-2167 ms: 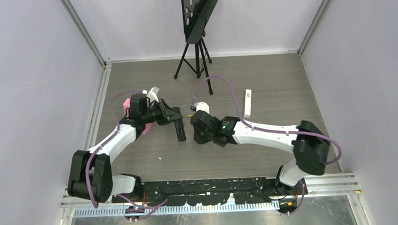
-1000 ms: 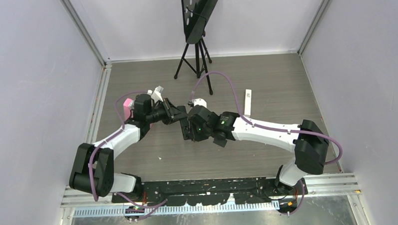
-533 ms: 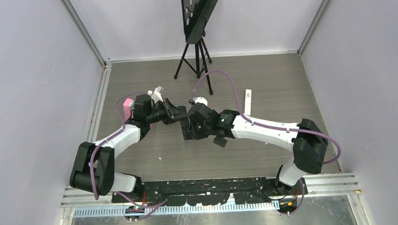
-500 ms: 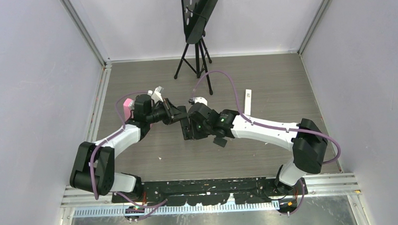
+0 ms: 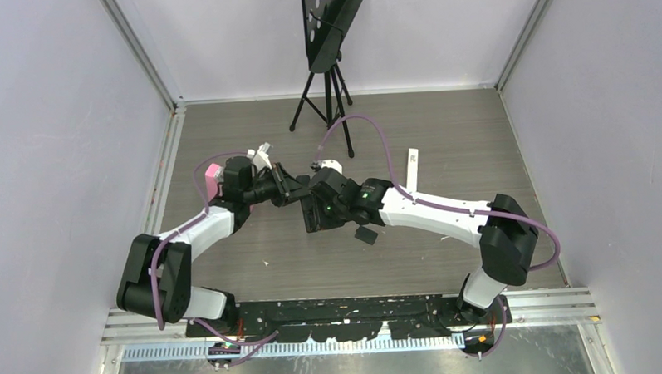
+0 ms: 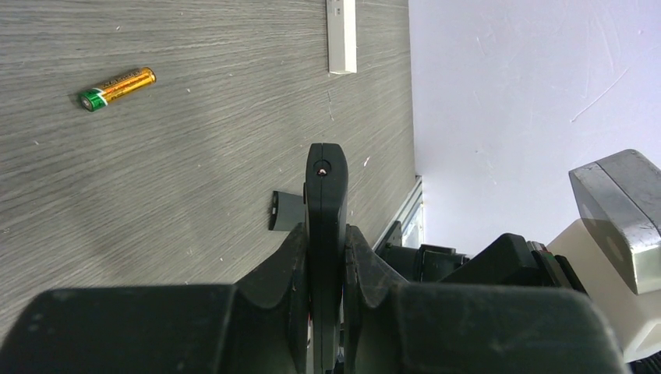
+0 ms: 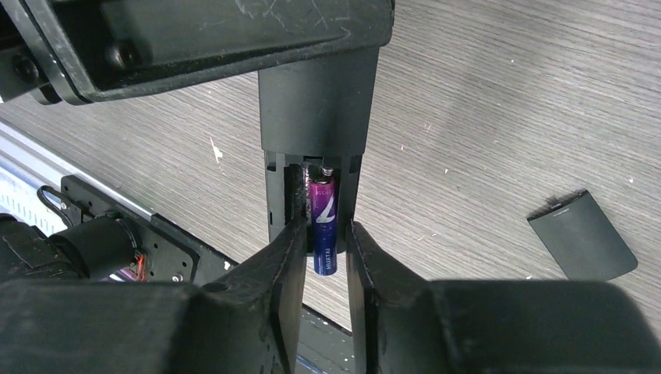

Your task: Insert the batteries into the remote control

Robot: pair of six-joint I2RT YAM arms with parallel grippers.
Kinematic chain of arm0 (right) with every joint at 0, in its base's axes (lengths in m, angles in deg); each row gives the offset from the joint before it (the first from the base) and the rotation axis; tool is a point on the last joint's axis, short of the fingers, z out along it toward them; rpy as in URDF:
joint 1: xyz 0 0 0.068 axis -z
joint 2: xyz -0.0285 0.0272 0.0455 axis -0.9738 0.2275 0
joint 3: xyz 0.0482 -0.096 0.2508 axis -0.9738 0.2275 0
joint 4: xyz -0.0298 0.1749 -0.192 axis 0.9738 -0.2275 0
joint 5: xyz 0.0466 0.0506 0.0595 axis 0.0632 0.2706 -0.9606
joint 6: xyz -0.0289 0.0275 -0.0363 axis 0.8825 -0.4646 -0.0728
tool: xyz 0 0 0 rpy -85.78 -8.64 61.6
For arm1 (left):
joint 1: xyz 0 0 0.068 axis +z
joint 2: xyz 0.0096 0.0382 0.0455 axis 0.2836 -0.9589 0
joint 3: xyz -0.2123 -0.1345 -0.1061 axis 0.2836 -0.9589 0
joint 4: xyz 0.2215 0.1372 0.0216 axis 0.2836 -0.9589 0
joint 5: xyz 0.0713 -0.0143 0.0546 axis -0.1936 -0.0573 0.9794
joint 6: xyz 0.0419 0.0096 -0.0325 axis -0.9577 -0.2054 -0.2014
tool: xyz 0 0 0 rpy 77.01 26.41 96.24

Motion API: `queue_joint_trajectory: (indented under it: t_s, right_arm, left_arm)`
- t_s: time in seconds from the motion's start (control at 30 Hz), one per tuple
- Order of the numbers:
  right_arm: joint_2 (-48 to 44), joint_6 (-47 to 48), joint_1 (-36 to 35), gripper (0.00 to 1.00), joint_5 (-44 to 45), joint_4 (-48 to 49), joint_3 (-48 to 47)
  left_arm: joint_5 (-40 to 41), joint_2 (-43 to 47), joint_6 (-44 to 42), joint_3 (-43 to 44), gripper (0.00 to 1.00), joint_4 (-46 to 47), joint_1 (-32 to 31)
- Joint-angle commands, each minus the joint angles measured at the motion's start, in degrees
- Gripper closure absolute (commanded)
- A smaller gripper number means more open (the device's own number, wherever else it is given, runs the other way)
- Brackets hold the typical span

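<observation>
Grey wood-grain table (image 5: pixel 226 132). Lying on it: orange battery (image 6: pixel 117 87), white strip (image 5: pixel 412 165) far right, black cover (image 7: pixel 583 236) mid-table. Tripod (image 5: pixel 331 95) stands at back.

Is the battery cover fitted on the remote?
No, the battery cover lies on the table, apart from the remote with its open compartment.

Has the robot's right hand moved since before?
Yes. The right gripper has moved slightly left and risen a little, and is now at the end of the black remote.
</observation>
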Motion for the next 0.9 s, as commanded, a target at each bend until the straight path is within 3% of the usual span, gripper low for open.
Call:
queue_joint_trajectory:
  t_s: [0.0,0.53,0.7,0.87]
  right_arm:
    - [0.37,-1.32,0.18,0.67,0.03,-1.09,-1.90]
    - [-6.59,-7.77,1.76,0.53,3.17,6.11,3.91]
    - [-12.38,-14.97,2.64,0.42,6.49,12.83,9.77]
    - [-19.60,-22.43,3.64,0.38,9.67,23.84,19.47]
  left_arm:
    - [-2.72,0.09,3.65,1.30,1.00,3.73,-0.25]
    - [-1.35,-2.06,5.68,1.40,1.00,2.15,-0.25]
    - [0.06,-2.61,8.84,1.37,1.00,2.94,-0.25]
    - [2.35,-2.71,15.82,0.91,1.00,5.41,-0.25]
